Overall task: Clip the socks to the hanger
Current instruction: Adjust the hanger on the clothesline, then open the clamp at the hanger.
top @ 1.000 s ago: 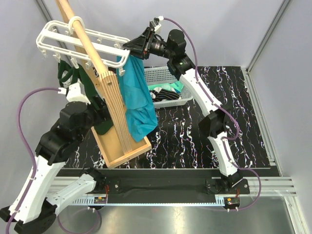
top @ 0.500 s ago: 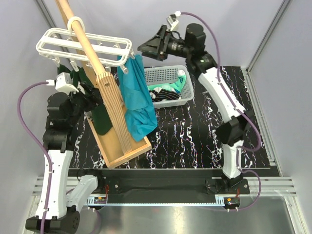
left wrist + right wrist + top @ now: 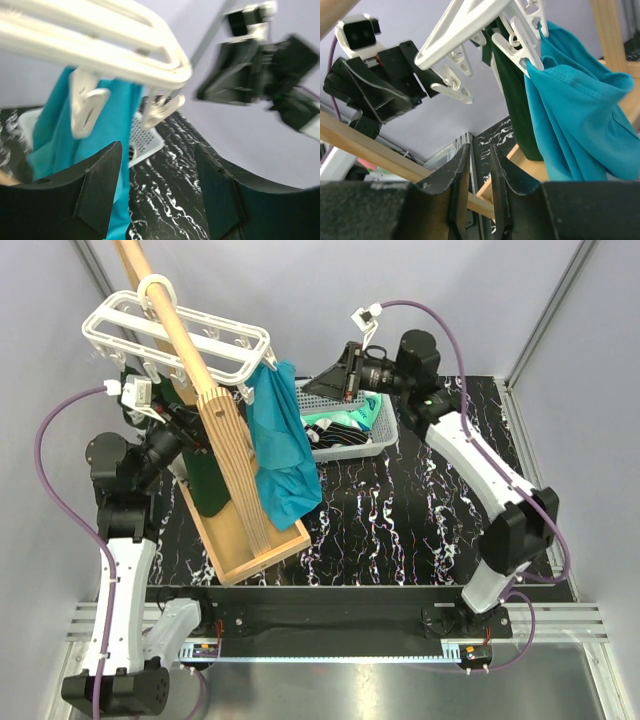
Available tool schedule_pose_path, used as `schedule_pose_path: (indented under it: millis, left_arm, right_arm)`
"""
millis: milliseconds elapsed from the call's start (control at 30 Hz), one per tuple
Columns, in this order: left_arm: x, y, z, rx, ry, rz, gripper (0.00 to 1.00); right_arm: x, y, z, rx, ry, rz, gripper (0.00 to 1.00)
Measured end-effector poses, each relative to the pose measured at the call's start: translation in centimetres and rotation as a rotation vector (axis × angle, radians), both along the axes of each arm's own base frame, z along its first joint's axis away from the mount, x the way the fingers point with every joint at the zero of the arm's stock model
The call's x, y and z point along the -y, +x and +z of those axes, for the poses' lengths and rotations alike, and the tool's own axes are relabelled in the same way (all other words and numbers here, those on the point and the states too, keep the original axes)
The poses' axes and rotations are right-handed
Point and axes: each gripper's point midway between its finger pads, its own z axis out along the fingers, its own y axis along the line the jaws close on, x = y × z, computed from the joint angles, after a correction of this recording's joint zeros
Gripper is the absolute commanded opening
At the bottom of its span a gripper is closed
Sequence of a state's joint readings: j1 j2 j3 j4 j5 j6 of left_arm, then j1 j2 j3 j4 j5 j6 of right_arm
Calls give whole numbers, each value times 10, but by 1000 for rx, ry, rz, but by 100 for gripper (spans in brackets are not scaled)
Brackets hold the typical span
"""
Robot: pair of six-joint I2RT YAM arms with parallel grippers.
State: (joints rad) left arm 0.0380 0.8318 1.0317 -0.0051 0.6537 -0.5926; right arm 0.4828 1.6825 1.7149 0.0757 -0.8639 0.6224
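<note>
The white hanger hangs by its hook loop on the wooden pole. Its clips are empty except those that hold the teal cloth and the dark green garment. The socks, mint green, black and white, lie in the grey mesh basket. My left gripper is open and empty, just below the hanger's left side; its wrist view shows the frame and two clips above its open fingers. My right gripper is above the basket, right of the hanger, its jaws nearly together and empty.
A dark green garment hangs behind the wooden slatted stand, whose tray base rests on the black marbled table. The teal cloth drapes down to the tray. The left gripper shows in the right wrist view.
My right gripper has drawn back from the hanger's right corner and dropped towards the basket. My left arm has straightened up and its gripper has come in under the hanger's left side.
</note>
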Motion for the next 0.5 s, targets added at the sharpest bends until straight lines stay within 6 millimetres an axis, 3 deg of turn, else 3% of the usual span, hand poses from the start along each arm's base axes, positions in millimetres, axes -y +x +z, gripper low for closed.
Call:
schedule_pose_path:
  millis: [167, 300, 500]
  left_arm:
    - [14, -2, 11, 63, 5, -118, 67]
    - [16, 5, 4, 41, 7, -137, 63]
    - [16, 17, -4, 2, -7, -140, 53]
  right_arm:
    - [-31, 4, -26, 39, 32, 122, 39]
    - [-58, -3, -42, 55, 52, 205, 35]
    - [-77, -9, -33, 121, 139, 271, 30]
